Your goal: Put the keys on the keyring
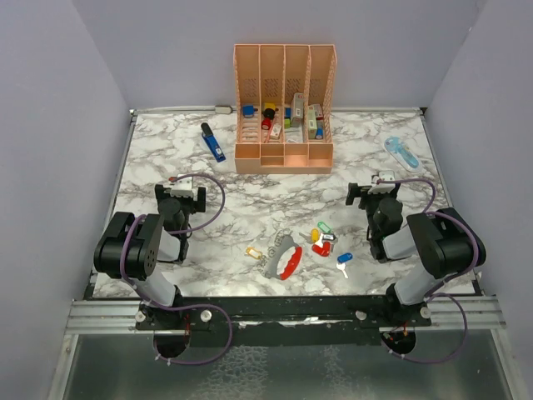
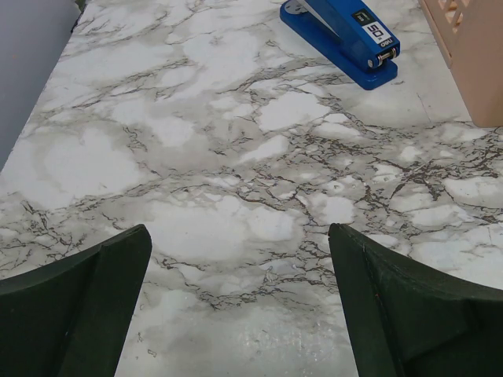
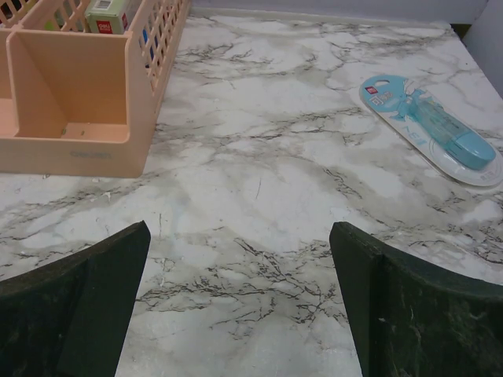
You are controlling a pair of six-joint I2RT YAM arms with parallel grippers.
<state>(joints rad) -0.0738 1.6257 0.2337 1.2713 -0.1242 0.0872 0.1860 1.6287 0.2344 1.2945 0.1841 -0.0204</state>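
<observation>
Several small keys lie near the table's front middle in the top view: a yellow-tagged key [image 1: 254, 251], a cluster with yellow, green and red heads [image 1: 321, 237], and a blue and white pair [image 1: 343, 262]. The keyring [image 1: 283, 257], a thin metal ring with a chain and red strap loop, lies between them. My left gripper [image 1: 185, 189] is open and empty at the left, far from them; its fingers [image 2: 86, 306] frame bare marble. My right gripper [image 1: 383, 185] is open and empty at the right; its fingers [image 3: 409, 306] frame bare marble. Neither wrist view shows keys or keyring.
An orange slotted rack [image 1: 285, 108] with small items stands at the back middle, also in the right wrist view [image 3: 78, 86]. A dark-blue stapler-like tool [image 1: 213, 142] lies back left, also in the left wrist view [image 2: 342, 35]. A pale-blue gadget [image 1: 402, 153] lies back right, also in the right wrist view [image 3: 432, 129].
</observation>
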